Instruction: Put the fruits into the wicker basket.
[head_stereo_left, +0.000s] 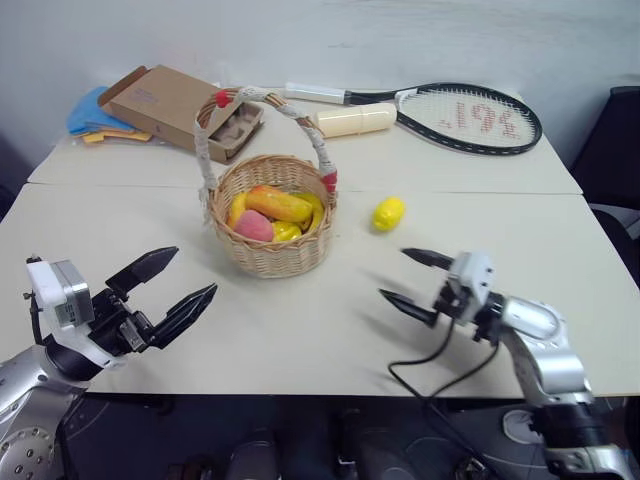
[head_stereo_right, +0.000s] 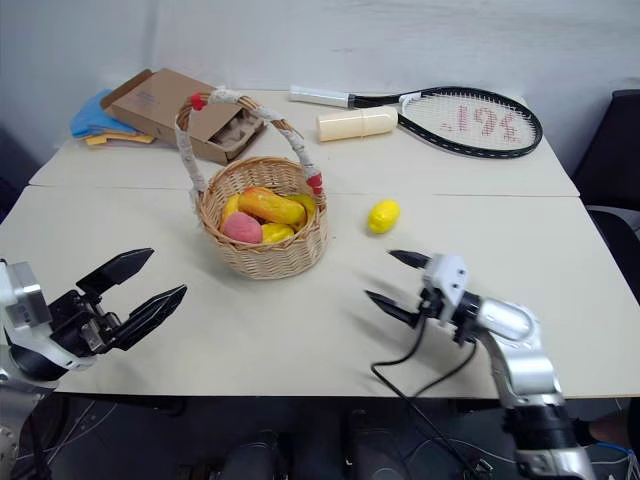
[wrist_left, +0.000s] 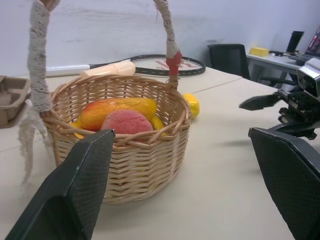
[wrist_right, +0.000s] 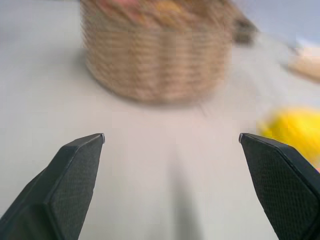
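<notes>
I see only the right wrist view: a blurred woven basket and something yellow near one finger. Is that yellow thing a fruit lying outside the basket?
Observer: Yes, a small yellow lemon lies on the cream table, apart from the round tan wicker basket, on the right gripper's side.
Operator: How many fruits are already in the basket?
Observer: An elongated red-to-yellow mango, a round pink peach and some yellow pieces; an exact count is hidden.
Operator: Is the left gripper holding anything?
Observer: No, the left gripper is open and empty, short of the basket.
</notes>
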